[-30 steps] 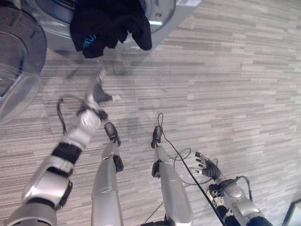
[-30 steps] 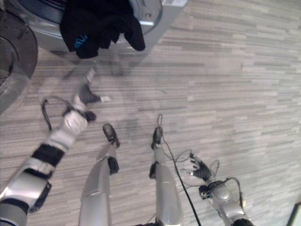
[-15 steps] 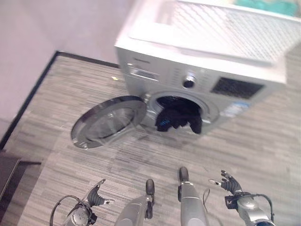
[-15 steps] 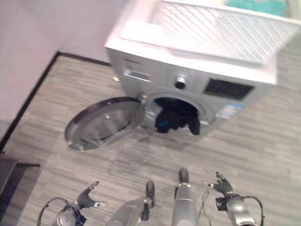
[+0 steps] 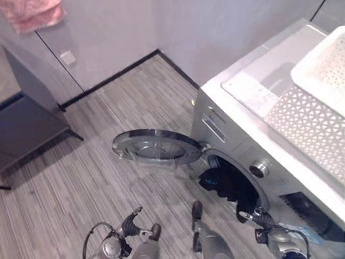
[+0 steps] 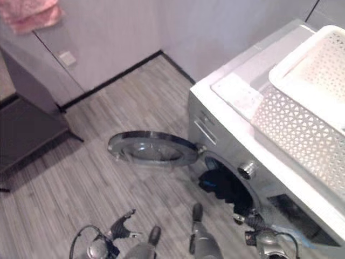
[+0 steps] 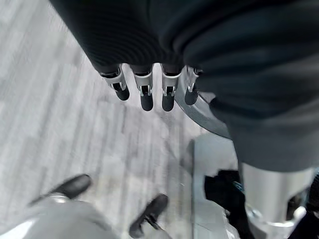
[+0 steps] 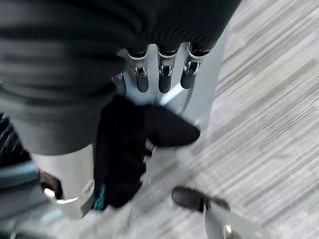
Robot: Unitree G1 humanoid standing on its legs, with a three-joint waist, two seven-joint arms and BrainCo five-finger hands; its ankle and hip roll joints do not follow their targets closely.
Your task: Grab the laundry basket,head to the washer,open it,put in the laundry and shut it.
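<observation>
Basket [image 5: 323, 102] parked atop the washer [image 5: 242, 135] to free both hands, door [image 5: 156, 147] swung wide, dark laundry [image 5: 226, 186] spilling over the drum mouth, needing pushing in; left hand [image 5: 132, 222] and right hand [image 5: 256, 218] low before the washer, fingers loose, empty.

left hand [image 5: 131, 224] higher, off dark laundry [image 5: 226, 185]

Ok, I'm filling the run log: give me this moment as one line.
washer door: open | dark laundry: hanging from drum | basket: on washer | left hand: open, empty | right hand: open, empty
</observation>
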